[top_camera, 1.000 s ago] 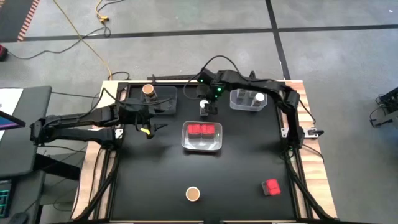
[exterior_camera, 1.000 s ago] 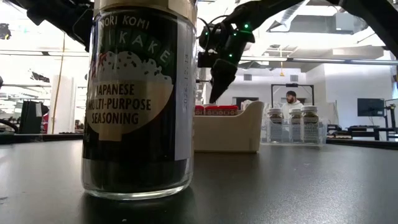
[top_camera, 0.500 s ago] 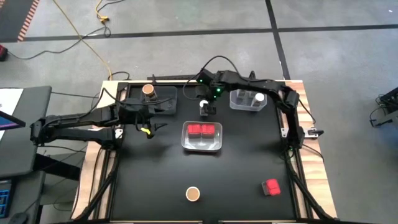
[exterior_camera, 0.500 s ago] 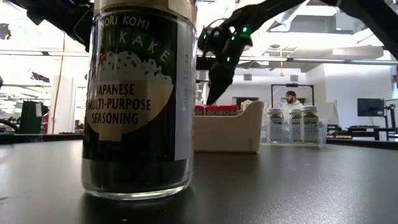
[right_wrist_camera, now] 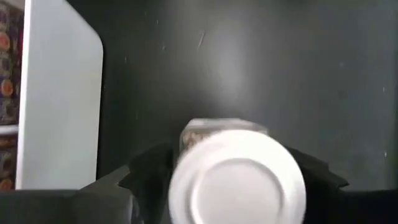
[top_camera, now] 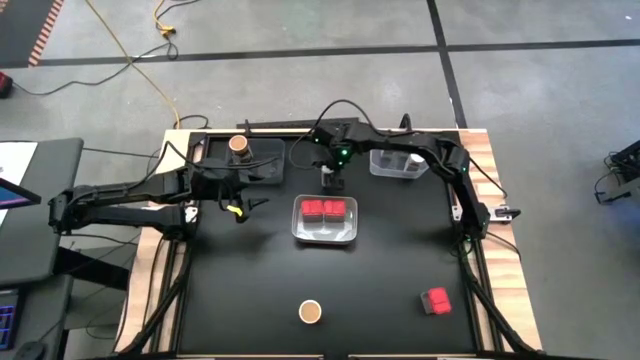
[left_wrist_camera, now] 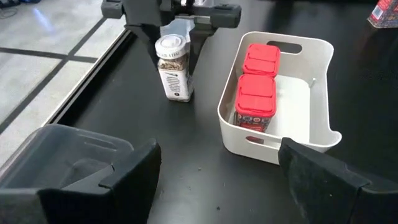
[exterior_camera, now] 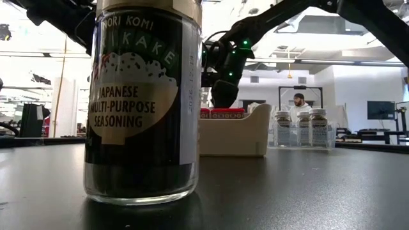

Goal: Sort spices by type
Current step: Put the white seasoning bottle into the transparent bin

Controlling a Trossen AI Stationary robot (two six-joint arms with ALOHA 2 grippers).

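Between the right gripper's [left_wrist_camera: 172,37] dark fingers, a white-lidded jar [left_wrist_camera: 172,68] is showing speckled brown contents. Beside it, two red containers [left_wrist_camera: 256,87] are sitting in a white tray [left_wrist_camera: 314,118] on the black table [top_camera: 250,280].

So the whole middle-front stretch of the bench [top_camera: 240,300] is wide open for me, with only the brown-topped jar [top_camera: 310,312] near the front edge and a lone red block [top_camera: 435,301] off to the front right to steer around. The white tray [top_camera: 325,236] with two red blocks sits dead center, and my right pincer [top_camera: 332,178] is straddling a white-lidded jar [left_wrist_camera: 171,68] just behind it, so there's only a narrow lane between that jar and the tray wall. The back row is crowded: clear tray [top_camera: 398,170] on the right, dark tray [top_camera: 262,158] with a brown-topped jar on the left, and my left pincer [top_camera: 240,200] parked beside it.
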